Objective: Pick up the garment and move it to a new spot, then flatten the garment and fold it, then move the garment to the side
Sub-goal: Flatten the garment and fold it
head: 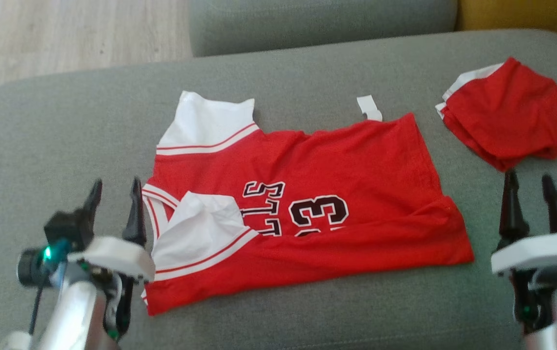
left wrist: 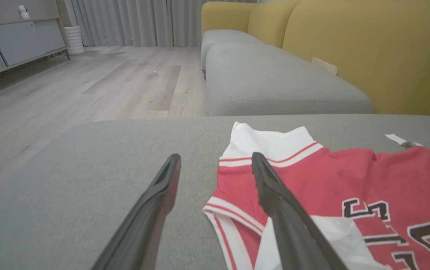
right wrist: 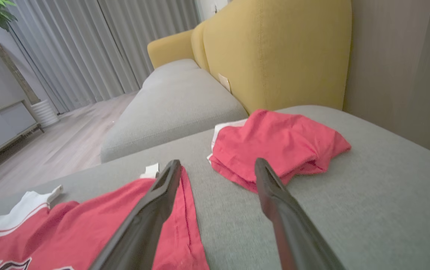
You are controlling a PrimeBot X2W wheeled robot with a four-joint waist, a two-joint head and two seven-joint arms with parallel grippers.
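Note:
The garment (head: pixel 337 194) is a red jersey with white sleeves and black-and-white lettering. It lies on the grey cushion (head: pixel 64 126), its near long edge folded over onto itself. My left gripper (head: pixel 115 187) stands open just left of the collar end, nothing between its fingers. In the left wrist view the garment (left wrist: pixel 350 180) lies to the right of the left gripper (left wrist: pixel 215 159), one finger (left wrist: pixel 275 191) over its edge. My right gripper (head: pixel 529 177) stands open, off the hem end. The right wrist view has the right gripper (right wrist: pixel 217 163) above bare cushion beside the hem (right wrist: pixel 188 210).
A second folded red garment (head: pixel 512 114) lies at the cushion's far right, also seen as a red bundle (right wrist: pixel 278 142) ahead of my right fingers. A white tag (head: pixel 368 107) sits by the jersey's far edge. A yellow backrest (right wrist: pixel 275 52), another grey seat (left wrist: pixel 275 78) and wooden floor (left wrist: pixel 87 86) surround the cushion.

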